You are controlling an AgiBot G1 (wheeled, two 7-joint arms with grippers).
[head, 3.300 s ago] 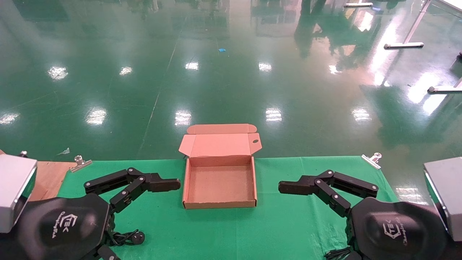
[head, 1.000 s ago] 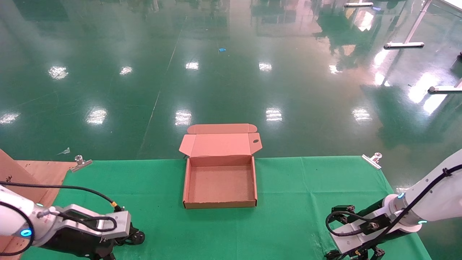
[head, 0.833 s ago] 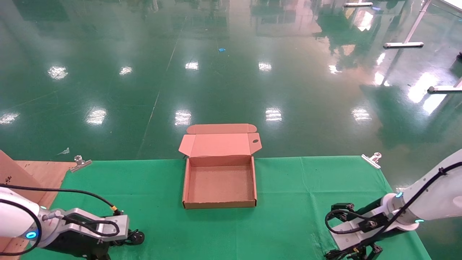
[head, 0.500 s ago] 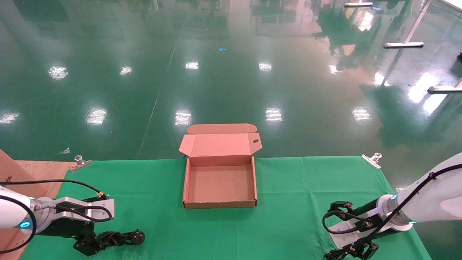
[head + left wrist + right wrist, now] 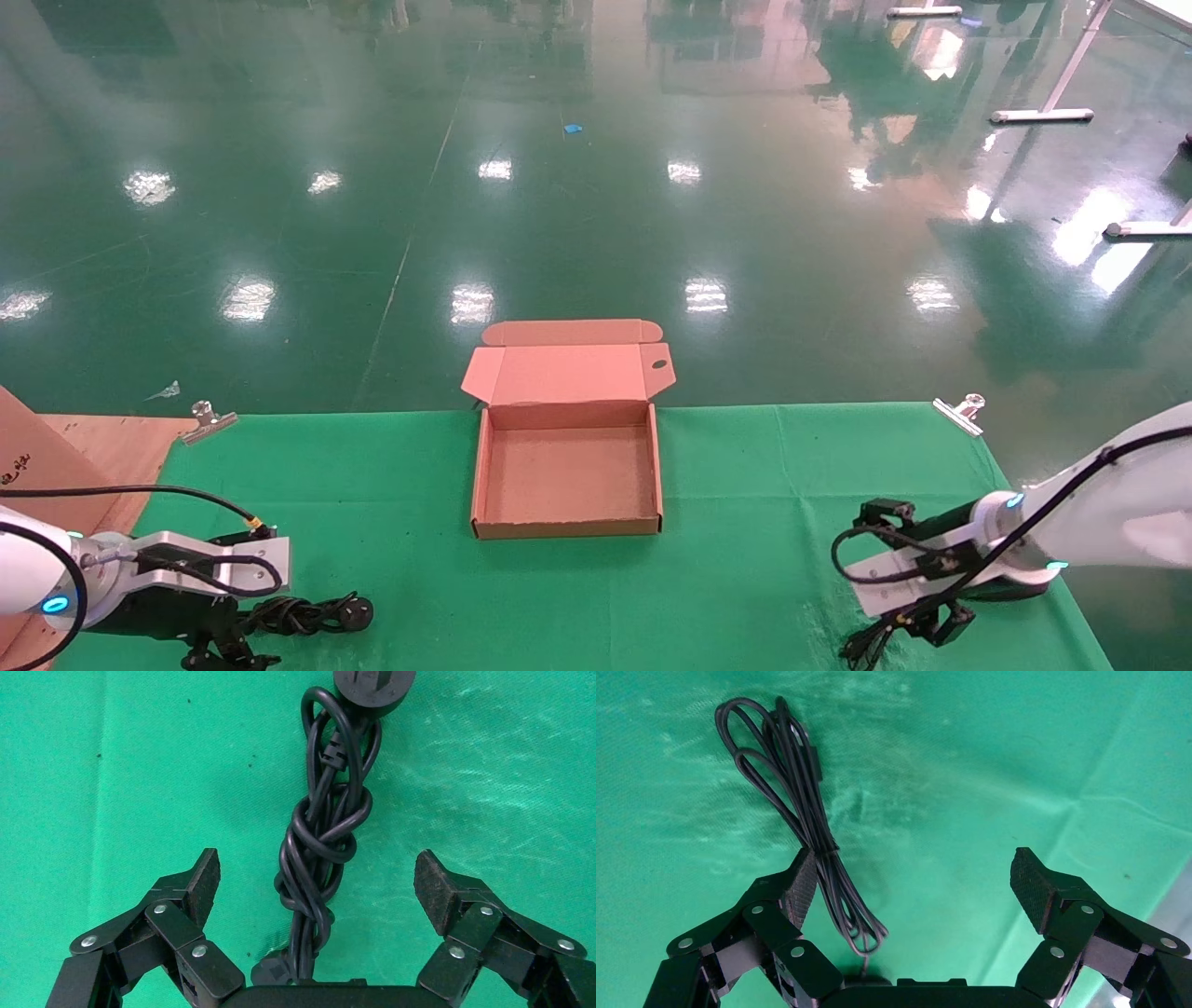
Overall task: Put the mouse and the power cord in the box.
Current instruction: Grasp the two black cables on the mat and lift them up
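The brown box (image 5: 566, 522) stands open at the table's far middle, lid back, with nothing inside. The power cord (image 5: 303, 615) lies coiled near the front left, its round plug (image 5: 356, 612) pointing right. My left gripper (image 5: 223, 652) hangs just over its left end. In the left wrist view the cord (image 5: 320, 839) runs between the wide-open fingers (image 5: 204, 878) of the left gripper (image 5: 318, 878), untouched. My right gripper (image 5: 936, 626) is at the front right, open. In the right wrist view the mouse's thin cable (image 5: 800, 797) passes one finger (image 5: 803, 878) of the right gripper (image 5: 912, 881). The mouse body is mostly hidden under the palm.
A green cloth (image 5: 745, 522) covers the table, held by metal clips at the far left (image 5: 207, 419) and far right (image 5: 964, 410). Brown cardboard (image 5: 28, 447) stands at the left edge. Glossy green floor lies beyond the table's far edge.
Both arms swung from beside the box down to the table's front corners. Over the last second the left gripper stayed nearly still; the right gripper shifted slightly.
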